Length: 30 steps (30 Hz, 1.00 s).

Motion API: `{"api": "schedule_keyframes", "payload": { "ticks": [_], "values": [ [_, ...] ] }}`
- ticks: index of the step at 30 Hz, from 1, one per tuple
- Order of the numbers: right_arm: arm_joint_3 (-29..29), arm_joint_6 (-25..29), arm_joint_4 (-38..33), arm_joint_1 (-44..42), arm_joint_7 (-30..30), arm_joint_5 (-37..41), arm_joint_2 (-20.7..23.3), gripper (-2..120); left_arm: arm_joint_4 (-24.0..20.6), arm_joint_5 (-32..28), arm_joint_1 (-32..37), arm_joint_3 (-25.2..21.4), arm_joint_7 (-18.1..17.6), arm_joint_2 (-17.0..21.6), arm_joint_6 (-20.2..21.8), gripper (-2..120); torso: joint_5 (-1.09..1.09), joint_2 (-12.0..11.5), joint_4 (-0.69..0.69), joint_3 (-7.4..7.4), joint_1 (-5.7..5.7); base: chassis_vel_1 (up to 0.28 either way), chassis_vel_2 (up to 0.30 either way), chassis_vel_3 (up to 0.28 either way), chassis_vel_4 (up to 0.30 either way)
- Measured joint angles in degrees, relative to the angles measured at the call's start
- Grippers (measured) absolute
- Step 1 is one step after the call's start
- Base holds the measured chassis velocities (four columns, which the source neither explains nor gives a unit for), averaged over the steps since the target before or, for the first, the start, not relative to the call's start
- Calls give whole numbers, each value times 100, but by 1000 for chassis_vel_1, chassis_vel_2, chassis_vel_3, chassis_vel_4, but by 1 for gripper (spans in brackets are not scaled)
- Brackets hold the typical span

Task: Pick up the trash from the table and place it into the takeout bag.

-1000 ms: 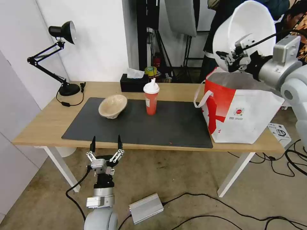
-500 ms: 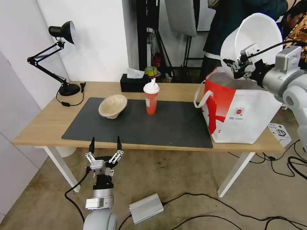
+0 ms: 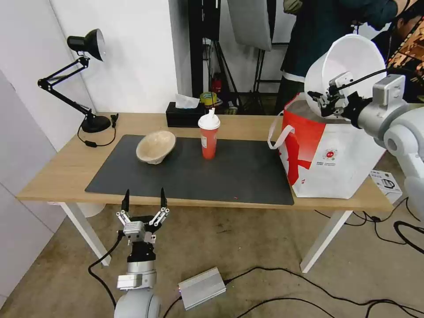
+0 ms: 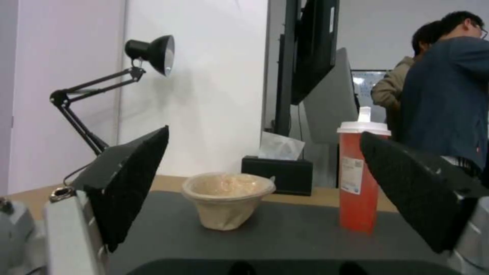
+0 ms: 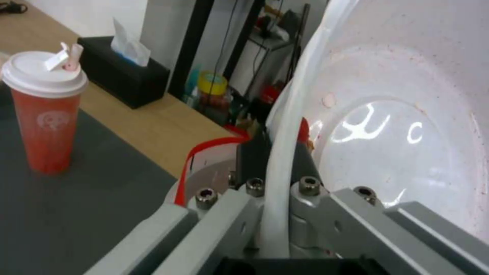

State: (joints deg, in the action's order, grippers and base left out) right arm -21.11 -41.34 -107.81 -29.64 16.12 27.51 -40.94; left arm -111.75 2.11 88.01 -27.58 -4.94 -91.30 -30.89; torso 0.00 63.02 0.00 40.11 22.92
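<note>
Right gripper (image 3: pixel 327 98) pinches white bowl (image 3: pixel 342 66) by its rim, tipped over takeout bag (image 3: pixel 335 154) at table's (image 3: pixel 62 172) right end, prob. to drop it in; left gripper (image 3: pixel 143 205) idles wide in front of front edge

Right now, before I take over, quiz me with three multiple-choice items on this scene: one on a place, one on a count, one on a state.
1. Where is the white bowl?
A. on the mat
B. held tipped over the takeout bag
C. on the floor

2. How many trash items stand on the dark mat?
A. none
B. two
C. four

3. How is the left gripper?
A. open, holding nothing
B. shut on the cup
C. shut on the lamp

Answers:
1 B: the right gripper clamps the bowl's rim above the bag's mouth.
2 B: the pulp bowl and the red cup stand there.
3 A: its fingers are spread in front of the table edge.
</note>
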Motion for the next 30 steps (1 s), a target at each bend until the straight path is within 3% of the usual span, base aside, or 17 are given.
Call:
{"api": "schedule_keyframes", "payload": {
  "ticks": [28, 30],
  "values": [
    [64, -4, 153, -82, -25, -180, 26, 0, 15, -6, -7, -10, -3, -2, -20, 100, 0, 0, 0, 0, 0, 0, 0, 0, 0],
    [64, -4, 126, -89, -76, -177, 34, 7, 14, -6, -11, -8, -4, -2, -20, 100, 0, 0, 0, 0, 0, 0, 0, 0, 0]
  ]
}}
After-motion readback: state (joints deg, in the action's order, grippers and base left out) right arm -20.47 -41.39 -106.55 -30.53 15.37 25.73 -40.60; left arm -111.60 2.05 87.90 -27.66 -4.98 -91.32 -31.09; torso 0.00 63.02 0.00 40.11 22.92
